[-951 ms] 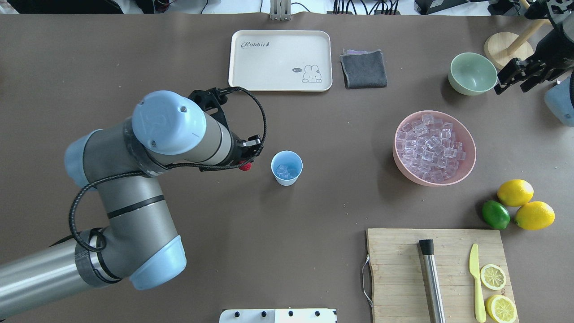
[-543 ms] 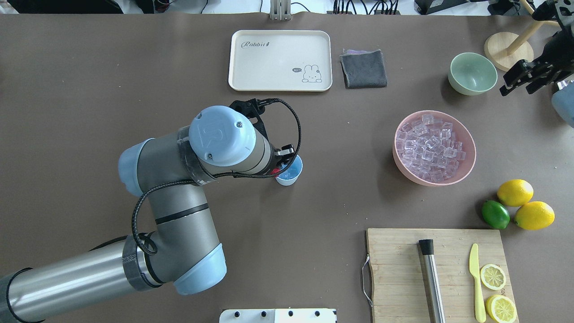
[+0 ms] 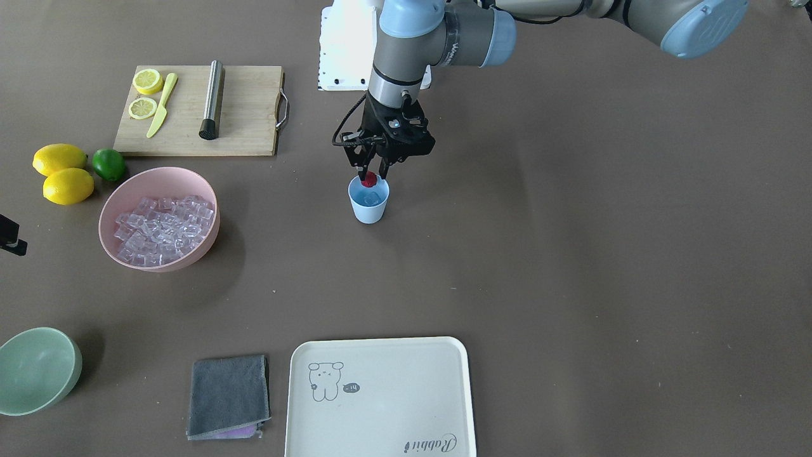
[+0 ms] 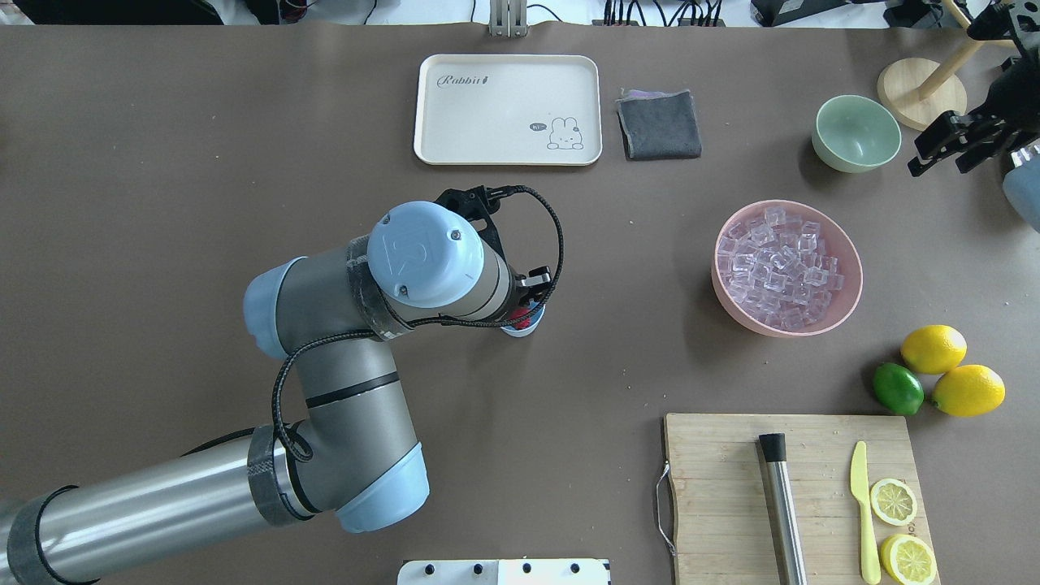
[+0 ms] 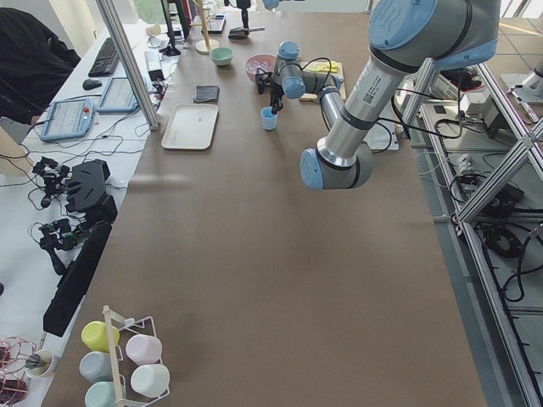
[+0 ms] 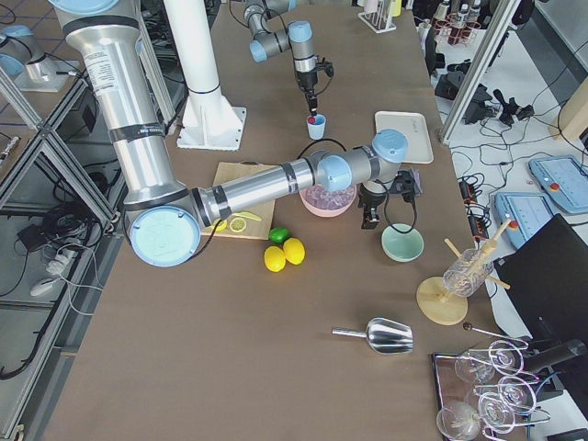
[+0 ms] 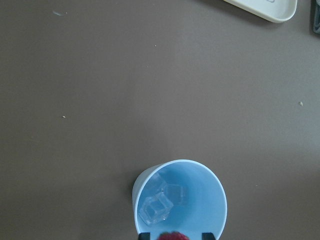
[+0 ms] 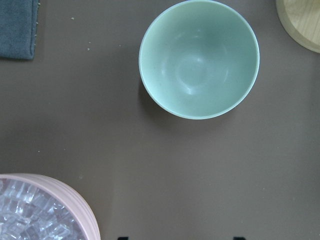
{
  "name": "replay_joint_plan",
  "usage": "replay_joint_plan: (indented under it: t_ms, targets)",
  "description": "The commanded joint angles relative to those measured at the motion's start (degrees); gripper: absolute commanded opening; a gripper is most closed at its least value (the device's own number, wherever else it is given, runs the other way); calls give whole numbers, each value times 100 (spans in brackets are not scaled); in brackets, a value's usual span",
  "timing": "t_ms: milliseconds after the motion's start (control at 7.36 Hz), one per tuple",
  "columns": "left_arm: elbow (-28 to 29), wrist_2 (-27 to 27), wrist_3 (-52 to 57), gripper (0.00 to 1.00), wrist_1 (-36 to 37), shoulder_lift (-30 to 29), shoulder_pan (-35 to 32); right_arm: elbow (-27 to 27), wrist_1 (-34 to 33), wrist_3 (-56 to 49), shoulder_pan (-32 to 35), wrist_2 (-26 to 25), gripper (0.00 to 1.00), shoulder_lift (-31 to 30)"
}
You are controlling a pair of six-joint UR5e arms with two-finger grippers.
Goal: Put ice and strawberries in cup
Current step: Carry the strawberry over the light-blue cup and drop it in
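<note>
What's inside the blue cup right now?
A few clear ice cubes lie in the cup. The strawberry hangs at its mouth in the left gripper, not released. The floor under it is hidden.

The left gripper [image 3: 373, 176] points straight down, its fingers pinched on a red strawberry [image 3: 368, 182] between them. The right gripper [image 4: 939, 162] also points down, jaws spread wide apart.

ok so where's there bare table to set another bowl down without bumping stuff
Most room: the table on the robot's left of the cup, widely bare, though the left arm hangs over part. Also the strip between cup and pink bowl, and between tray and cutting board. Crowded: the robot's right end, with pink bowl, green bowl, lemons, lime.
</note>
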Motion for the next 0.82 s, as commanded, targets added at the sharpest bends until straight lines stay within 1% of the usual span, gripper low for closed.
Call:
replay_joint_plan:
  t_ms: [0, 136, 272, 408, 543, 679]
  targets:
    - [-22, 0, 20, 96, -12, -16, -24, 6, 7, 0, 0, 0, 76, -15]
    - [-92, -34, 46, 96, 40, 1, -199, 6, 7, -9, 0, 0, 76, -15]
    - [-267, -70, 185, 96, 259, 140, -435, 6, 7, -9, 35, 0, 76, -23]
    - [-712, -235, 1170, 96, 1079, 420, -620, -12, -11, -305, 105, -9, 76, -102]
    - [-1021, -498, 1919, 96, 1635, 675, -1084, -73, -11, -777, 288, -52, 76, -285]
    - [-1164, -1049, 2649, 96, 1658, 1069, -1619, -82, -20, -1165, 542, -70, 99, -478]
